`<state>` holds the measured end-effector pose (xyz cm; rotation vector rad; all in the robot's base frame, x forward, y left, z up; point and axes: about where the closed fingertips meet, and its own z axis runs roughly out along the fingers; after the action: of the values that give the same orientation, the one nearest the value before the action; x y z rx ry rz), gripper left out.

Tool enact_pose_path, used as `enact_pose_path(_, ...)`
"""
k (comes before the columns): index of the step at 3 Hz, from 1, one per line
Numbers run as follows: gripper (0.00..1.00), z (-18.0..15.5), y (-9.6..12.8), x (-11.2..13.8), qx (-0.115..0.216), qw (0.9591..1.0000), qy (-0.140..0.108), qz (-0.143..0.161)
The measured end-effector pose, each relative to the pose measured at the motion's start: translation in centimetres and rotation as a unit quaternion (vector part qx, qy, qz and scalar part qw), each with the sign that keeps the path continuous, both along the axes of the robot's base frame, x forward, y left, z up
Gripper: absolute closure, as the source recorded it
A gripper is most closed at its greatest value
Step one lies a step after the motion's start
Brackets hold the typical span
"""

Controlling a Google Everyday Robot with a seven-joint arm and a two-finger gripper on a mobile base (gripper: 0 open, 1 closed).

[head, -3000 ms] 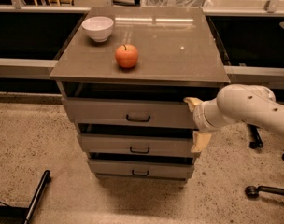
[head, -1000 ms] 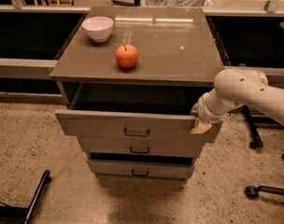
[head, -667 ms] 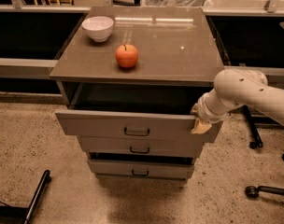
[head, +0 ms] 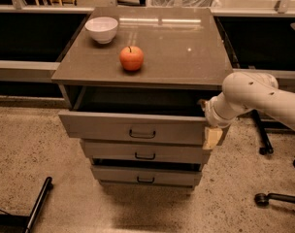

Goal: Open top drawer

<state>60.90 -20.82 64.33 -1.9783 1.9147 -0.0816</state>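
The top drawer (head: 104,125) stands pulled out towards me from the grey-brown cabinet (head: 186,47), with a dark gap showing behind its front. Its small black bar handle (head: 142,134) is at centre. My gripper (head: 208,125), on a white arm coming in from the right, sits at the right end of the drawer front, against its edge. The two shorter drawers, the middle one (head: 145,152) and the bottom one (head: 145,174), sit below it, pushed further in.
A red apple (head: 131,58) and a white bowl (head: 101,29) stand on the cabinet top. Chair legs with castors (head: 264,149) are on the floor to the right. A black bar (head: 38,205) lies at the lower left. Dark counters run behind.
Since three seconds ago the top drawer has slid out towards me, with my gripper at its right end. Over the last second the drawer has moved back in slightly.
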Motion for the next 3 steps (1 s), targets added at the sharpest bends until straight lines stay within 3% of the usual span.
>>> enact_pose_path(1,0.00,-0.1,0.4,-0.3,-0.016,0.9993,0.031,0.008)
enact_pose_path(2,0.17,2.3,1.1,-2.7,-0.030,0.9969,0.070,0.021)
enact_pose_path(3,0.41,4.1,1.1,-4.9,-0.018,0.9950,0.095,0.024)
